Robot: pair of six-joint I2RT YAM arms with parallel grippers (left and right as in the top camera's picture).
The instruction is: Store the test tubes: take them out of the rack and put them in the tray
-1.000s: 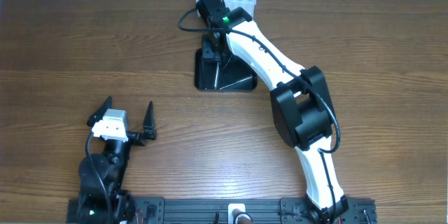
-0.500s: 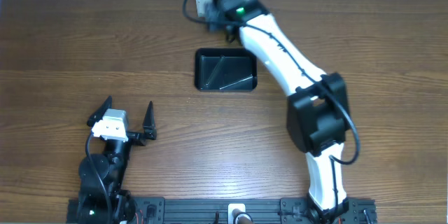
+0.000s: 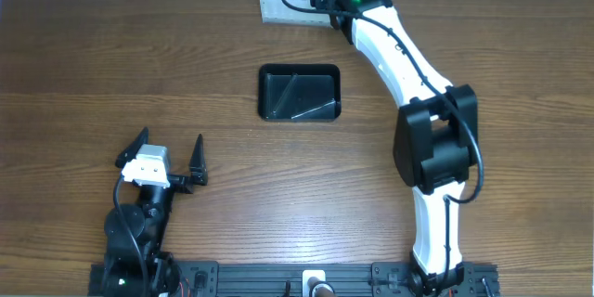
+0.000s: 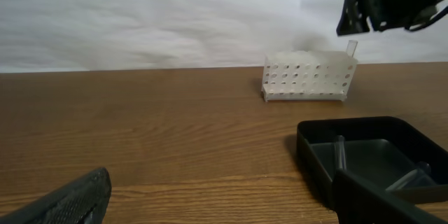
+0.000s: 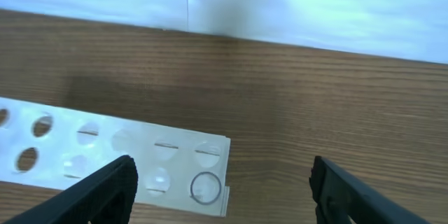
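The right gripper (image 5: 224, 171) hovers over the end of the rack (image 3: 283, 5). Its fingers are spread wide with nothing between them, placed so they can straddle the one test tube (image 5: 204, 187) standing in the corner hole. The tray (image 3: 263, 93) sits near the rack, on the side toward the arms, which makes for a short carry. It already holds what look like two or three tubes (image 3: 311, 107) (clear on black, hard to count). The left gripper (image 3: 171, 139) rests open by its base, well apart and out of the way.
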